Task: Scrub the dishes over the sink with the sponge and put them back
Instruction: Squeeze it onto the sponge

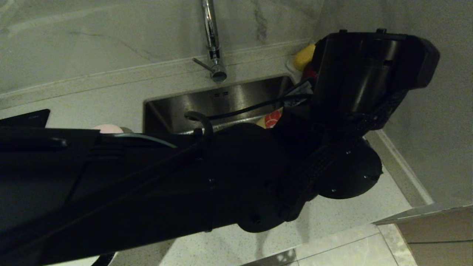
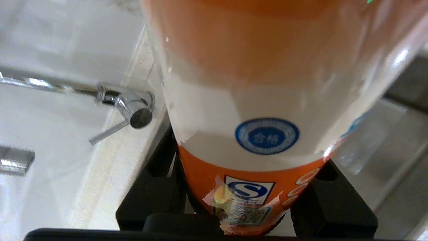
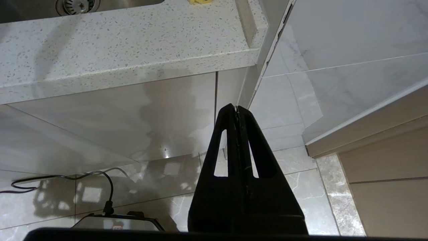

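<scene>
The left gripper (image 2: 249, 201) clamps an orange-labelled bottle (image 2: 267, 100), hiding most of the sink (image 1: 221, 98); the right gripper (image 3: 236, 110) hangs closed, empty.

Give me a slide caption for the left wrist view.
Left gripper clamps an orange-and-white labelled bottle beside the chrome tap.

Glossy plastic bottle (image 2: 267, 100), chrome tap (image 1: 210, 37)

R end effector (image 3: 236, 108) closed, below counter edge (image 3: 133, 72), sink drain (image 3: 77, 5) up top, floor cable (image 3: 67, 175)
</scene>
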